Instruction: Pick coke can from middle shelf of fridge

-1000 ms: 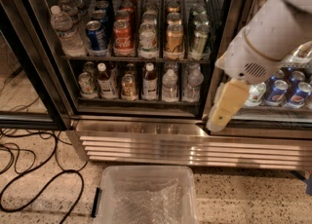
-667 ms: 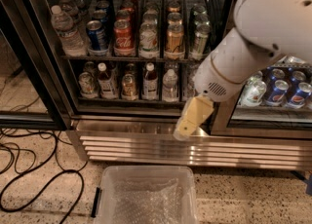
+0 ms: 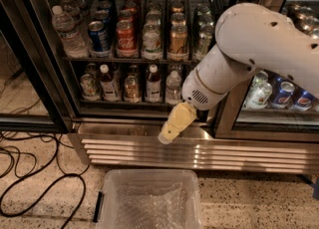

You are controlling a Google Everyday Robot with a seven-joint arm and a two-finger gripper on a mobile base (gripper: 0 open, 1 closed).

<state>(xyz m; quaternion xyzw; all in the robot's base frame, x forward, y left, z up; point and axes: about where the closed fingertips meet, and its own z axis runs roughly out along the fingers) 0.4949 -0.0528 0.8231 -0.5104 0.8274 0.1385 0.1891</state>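
The coke can (image 3: 126,38), red with white script, stands on the middle shelf (image 3: 149,59) of the fridge (image 3: 144,149), between a blue Pepsi can (image 3: 98,36) and a whitish can (image 3: 151,39). A gold-orange can (image 3: 178,41) stands further right on the same rack. My gripper (image 3: 172,126), yellowish at its tip, hangs from the big white arm (image 3: 249,49). It is low in front of the fridge, just above the steel base grille. It is well below and to the right of the coke can and holds nothing.
A water bottle (image 3: 65,31) stands at the shelf's left end. Small bottles (image 3: 152,81) fill the lower rack. A clear plastic bin (image 3: 149,200) sits on the floor under the gripper. Black cables (image 3: 40,188) lie at the left. A second cooler section (image 3: 284,93) at the right holds Pepsi cans.
The arm has swung left and filled more of the view. The gripper has moved from in front of the right cooler section to the middle of the base grille.
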